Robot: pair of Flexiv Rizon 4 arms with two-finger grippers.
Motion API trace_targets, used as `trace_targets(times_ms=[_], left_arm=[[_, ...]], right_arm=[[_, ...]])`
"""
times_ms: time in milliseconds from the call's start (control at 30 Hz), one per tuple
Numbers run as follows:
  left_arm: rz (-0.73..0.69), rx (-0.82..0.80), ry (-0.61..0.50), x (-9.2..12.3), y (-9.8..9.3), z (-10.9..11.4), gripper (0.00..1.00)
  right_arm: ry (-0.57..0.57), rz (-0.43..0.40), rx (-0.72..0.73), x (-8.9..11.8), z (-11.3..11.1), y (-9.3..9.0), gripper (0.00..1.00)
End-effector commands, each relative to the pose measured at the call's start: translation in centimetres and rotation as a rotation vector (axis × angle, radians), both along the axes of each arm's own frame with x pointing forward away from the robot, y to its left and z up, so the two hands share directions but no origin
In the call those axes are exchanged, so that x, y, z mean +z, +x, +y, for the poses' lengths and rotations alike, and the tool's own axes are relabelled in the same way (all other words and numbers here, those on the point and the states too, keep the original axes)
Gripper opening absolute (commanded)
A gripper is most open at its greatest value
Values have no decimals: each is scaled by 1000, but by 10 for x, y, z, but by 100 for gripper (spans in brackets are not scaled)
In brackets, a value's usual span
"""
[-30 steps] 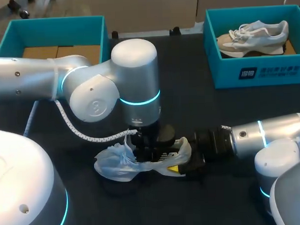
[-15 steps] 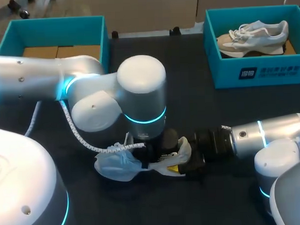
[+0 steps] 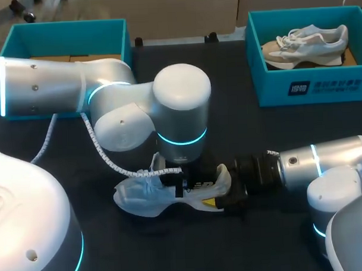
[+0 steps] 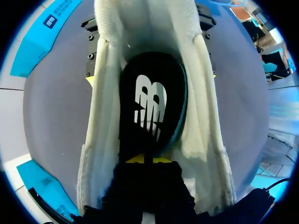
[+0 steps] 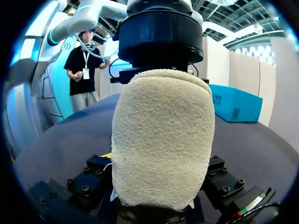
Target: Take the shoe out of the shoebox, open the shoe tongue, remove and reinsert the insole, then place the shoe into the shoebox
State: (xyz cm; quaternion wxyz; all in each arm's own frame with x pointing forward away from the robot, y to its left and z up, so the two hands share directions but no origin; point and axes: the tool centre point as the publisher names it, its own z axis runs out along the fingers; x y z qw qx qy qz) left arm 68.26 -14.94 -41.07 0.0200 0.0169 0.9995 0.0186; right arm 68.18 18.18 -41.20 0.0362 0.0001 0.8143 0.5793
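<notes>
a white mesh lace-up shoe [image 3: 141, 193] lies on its sole on the black table [image 3: 258, 133], near the middle and about midway between the two arms, toe toward my left and heel toward my right. it is outside both boxes.

the left gripper [image 4: 145, 159] hangs straight down over the shoe's opening. in the left wrist view it sits at the near edge of the black foam insole with a white logo [image 4: 149, 102], which lies inside the shoe between its pale side walls. this claw is gripping the insole.

the right gripper [image 3: 220, 190] comes in low from my right and is clamped on the shoe's heel, one finger on each side. in the right wrist view the cream, fuzzy heel fills the space ahead of it.

an open teal cardboard shoebox [image 3: 64, 32] stands at the far left of the table. a second teal shoebox [image 3: 310, 86] at the far right holds a grey-and-beige sneaker [image 3: 306, 45].
</notes>
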Motion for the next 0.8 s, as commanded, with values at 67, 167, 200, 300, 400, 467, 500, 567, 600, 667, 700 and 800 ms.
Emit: trace_targets(times_ms=[67, 167, 200, 300, 400, 467, 500, 567, 600, 667, 700, 800], left_arm=[[53, -12, -83, -10, 5, 7, 0], [91, -25, -135, -2, 0, 8, 0], [103, -28, -150, 0, -1, 8, 0], [135, -42, -194, 9, -4, 8, 0], [171, -57, -245, 19, -7, 5, 0], [189, -67, -275, 27, -9, 4, 0], [188, -70, -283, 30, -9, 3, 0], [191, -74, -310, 37, -10, 1, 0], [188, -74, -320, 40, -11, 1, 0], [199, -70, -352, 45, -10, 1, 0], [198, -66, -364, 48, -10, 2, 0], [203, -58, -400, 53, -8, 3, 0]], right_arm=[[-3, -1, 0, 3, 2, -3, 0], [-3, -1, 0, 3, 2, -3, 0], [-3, -1, 0, 3, 2, -3, 0], [-3, -1, 0, 3, 2, -3, 0], [-3, -1, 0, 3, 2, -3, 0], [-3, -1, 0, 3, 2, -3, 0], [-3, -1, 0, 3, 2, -3, 0], [-3, -1, 0, 3, 2, -3, 0], [-3, -1, 0, 3, 2, -3, 0], [-3, -1, 0, 3, 2, -3, 0], [-3, -1, 0, 3, 2, -3, 0], [-3, -1, 0, 3, 2, -3, 0]])
